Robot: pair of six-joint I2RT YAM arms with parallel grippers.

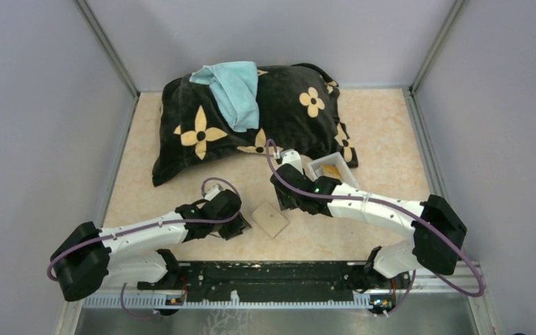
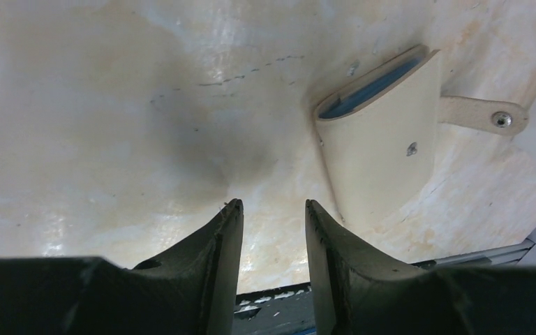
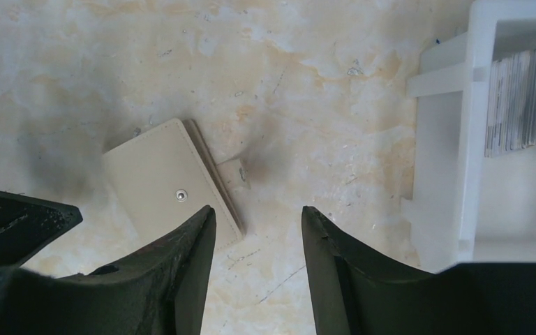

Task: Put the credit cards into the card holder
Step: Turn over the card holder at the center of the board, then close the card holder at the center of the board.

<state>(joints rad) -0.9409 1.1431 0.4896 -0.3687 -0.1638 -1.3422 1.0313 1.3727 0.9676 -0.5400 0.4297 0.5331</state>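
Note:
The tan card holder (image 1: 270, 219) lies folded shut on the table between the two grippers. In the left wrist view the card holder (image 2: 380, 143) shows a blue edge inside its open side, and its snap tab (image 2: 485, 115) sticks out unfastened. My left gripper (image 2: 273, 206) is open and empty, just left of the holder. My right gripper (image 3: 258, 209) is open and empty above bare table, with the card holder (image 3: 164, 178) beside its left finger. The credit cards (image 3: 516, 105) stand stacked on edge in a white tray (image 3: 453, 139).
The white tray (image 1: 315, 166) sits against a black pillow with yellow flowers (image 1: 286, 115), which carries a light blue cloth (image 1: 234, 87). Grey walls close in the table on three sides. A black rail (image 1: 272, 279) runs along the near edge.

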